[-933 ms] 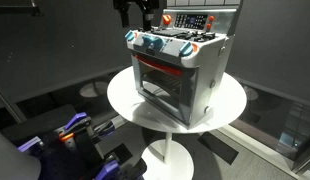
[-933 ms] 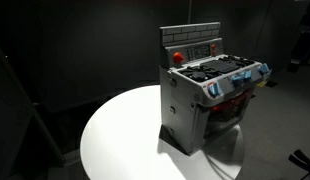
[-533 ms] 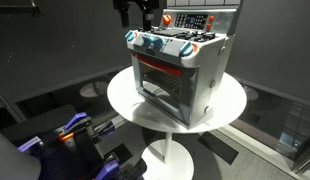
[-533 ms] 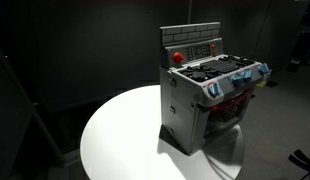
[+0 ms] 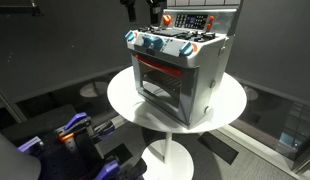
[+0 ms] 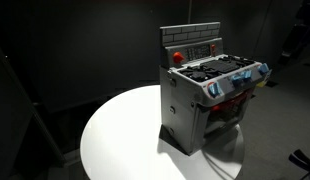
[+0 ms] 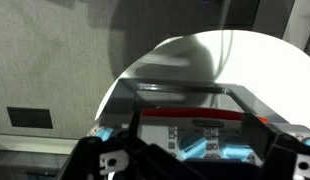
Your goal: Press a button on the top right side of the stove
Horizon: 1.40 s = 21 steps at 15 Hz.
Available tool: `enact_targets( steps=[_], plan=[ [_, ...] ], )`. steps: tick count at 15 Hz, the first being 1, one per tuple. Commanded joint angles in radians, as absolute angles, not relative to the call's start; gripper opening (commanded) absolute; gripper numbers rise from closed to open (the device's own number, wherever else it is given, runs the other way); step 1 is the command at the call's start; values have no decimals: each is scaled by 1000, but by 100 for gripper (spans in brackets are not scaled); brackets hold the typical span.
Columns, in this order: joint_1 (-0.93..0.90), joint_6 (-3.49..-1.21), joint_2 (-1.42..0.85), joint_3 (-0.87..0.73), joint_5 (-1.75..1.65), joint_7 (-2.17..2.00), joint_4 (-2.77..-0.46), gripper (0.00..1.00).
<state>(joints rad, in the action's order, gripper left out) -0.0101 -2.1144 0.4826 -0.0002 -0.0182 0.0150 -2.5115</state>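
Since before, my end effector point(image 5: 141, 10) rose slightly at the upper frame edge, spread wide, holding nothing. Pressing too hard could tip the stove point(image 5: 180, 65).

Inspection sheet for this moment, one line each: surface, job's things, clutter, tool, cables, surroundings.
Surface: round white table, bare around the stove.
Job's things: stove upright on the table, oven door shut; its back panel of buttons is not touched by the tool.
Clutter: nothing seen.
Grippers: tool open, up at the frame's top edge, above and apart from the stove.
Cables: nothing seen.
Surroundings: dark backdrop; black-and-purple gear low beside the table, too dim to identify.
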Motion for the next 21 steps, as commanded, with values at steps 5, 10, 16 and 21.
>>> enact_targets(
  steps=[5, 10, 16, 21],
  plan=[
    [28, -2217, 322, 10, -63, -49, -2338, 100],
    [47, -2303, 184, 10, -117, -96, -2222, 100],
    [59, -2398, 29, -2, -235, -192, -2095, 100],
    [52, -2421, -84, -30, -286, -239, -1988, 100]
  ],
)
